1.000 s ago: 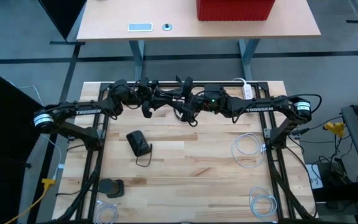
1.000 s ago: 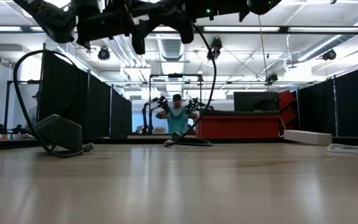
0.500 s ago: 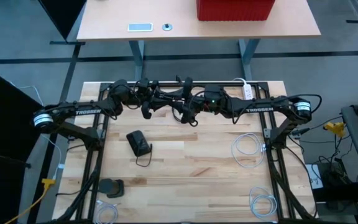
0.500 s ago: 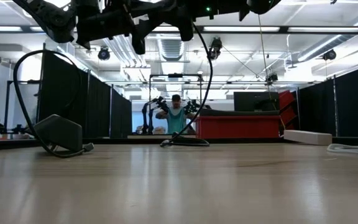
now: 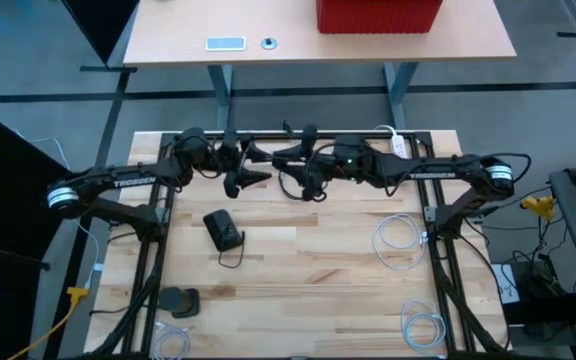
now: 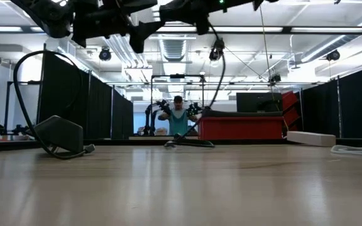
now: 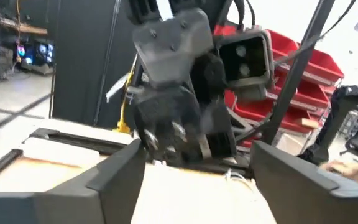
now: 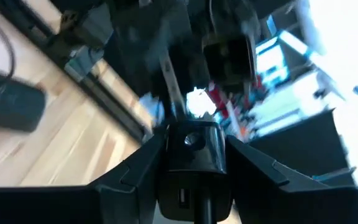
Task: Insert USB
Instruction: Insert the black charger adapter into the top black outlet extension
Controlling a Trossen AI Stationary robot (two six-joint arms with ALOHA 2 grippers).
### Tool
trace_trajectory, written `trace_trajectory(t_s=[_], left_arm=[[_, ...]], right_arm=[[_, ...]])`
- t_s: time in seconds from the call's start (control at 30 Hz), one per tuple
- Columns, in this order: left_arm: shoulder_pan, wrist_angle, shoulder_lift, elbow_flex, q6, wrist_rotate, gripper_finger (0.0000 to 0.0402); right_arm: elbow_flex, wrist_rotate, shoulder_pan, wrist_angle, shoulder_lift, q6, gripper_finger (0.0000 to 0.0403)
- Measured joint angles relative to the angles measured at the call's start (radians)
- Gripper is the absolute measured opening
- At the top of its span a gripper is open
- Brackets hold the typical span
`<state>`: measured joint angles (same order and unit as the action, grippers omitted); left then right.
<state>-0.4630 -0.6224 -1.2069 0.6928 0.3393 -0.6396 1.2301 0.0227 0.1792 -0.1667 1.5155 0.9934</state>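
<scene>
My right gripper (image 5: 286,165) hovers high over the table's far middle, shut on a black plug (image 8: 191,146). The plug's black cable (image 6: 217,75) hangs down to the far table top. My left gripper (image 5: 260,168) faces it from the left with fingers wide open (image 7: 197,180) and touches nothing. In the left wrist view the right gripper fills the space just ahead. A black box-shaped device (image 5: 223,230) with its own looped cord lies flat on the table left of centre. It also shows in the low view (image 6: 58,133). My right gripper pinches the plug's black body (image 8: 191,163) between its two fingers (image 8: 143,163), one on each side. The plug is lifted clear, high above the table. Its cable hangs slack below, and the lower end (image 6: 187,143) lies on the far table top.
White cable coils lie at the table's right (image 5: 398,240), near-right corner (image 5: 423,325) and near-left corner (image 5: 173,342). A small black item (image 5: 178,300) sits near left. A white power strip (image 5: 398,146) lies at the far edge. A person (image 6: 178,119) stands beyond the table.
The two grippers have drawn slightly apart, and a gap now shows between them in the high view. My right gripper has shifted a little toward the table's right, and the hanging cable has swung with it. The device on the table has stayed put.
</scene>
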Motion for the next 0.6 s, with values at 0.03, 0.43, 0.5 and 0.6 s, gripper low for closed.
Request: trace_trajectory(t_s=[0.03, 0.43, 0.5, 0.6], left_arm=[[0.000, 0.014, 0.007, 0.000, -0.005, -0.007, 0.0288], [-0.004, 0.379, 0.122, 0.010, -0.101, 0.023, 0.0277], [-0.003, 0.512, 0.150, 0.046, -0.118, 0.023, 0.0276], [-0.002, 0.820, 0.176, 0.124, -0.196, 0.048, 0.0275]], right_arm=[[0.000, 0.005, 0.003, 0.037, -0.018, -0.018, 0.0145], [-0.002, -0.026, 0.054, 0.498, -0.137, -0.222, 0.0145], [-0.003, -0.062, 0.050, 0.574, -0.135, -0.283, 0.0145], [-0.015, -0.107, 0.050, 0.643, -0.112, -0.366, 0.0145]])
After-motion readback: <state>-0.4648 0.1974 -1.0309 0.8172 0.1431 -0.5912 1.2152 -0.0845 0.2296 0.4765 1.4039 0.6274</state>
